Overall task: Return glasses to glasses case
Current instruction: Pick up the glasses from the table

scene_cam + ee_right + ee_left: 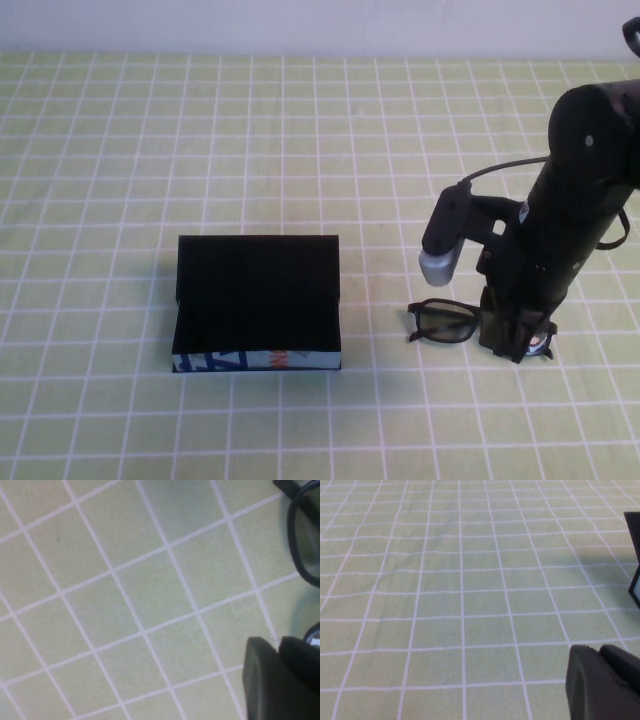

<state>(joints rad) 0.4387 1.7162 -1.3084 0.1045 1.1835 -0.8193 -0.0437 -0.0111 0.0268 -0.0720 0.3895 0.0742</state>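
While my right arm stands nearly upright at the table's right side in the high view, my right gripper (pixel 518 340) is in the air above the right end of the glasses (pixel 445 323); it seems to sit over that end of the frame, though its own bulk hides much of it, and I cannot tell how its fingers stand. The glasses lie flat just right of the glasses case (pixel 258 303), a strip of bare checked tablecloth (pixel 300 140) between them. The case is lid-up, its patterned front edge toward me, with wide open cloth to its left, behind it and in front.

In the left wrist view, my left gripper (pixel 605 682) shows only as a dark corner above empty green squares; whether it is spread or pressed together I cannot tell. A black edge of the case (pixel 633 555) juts in at the frame's border, well apart from it.

In the right wrist view, a curved black rim of the glasses (pixel 295 535) crosses one corner, near the dark body of my right gripper (pixel 280 677); the rest is bare cloth.
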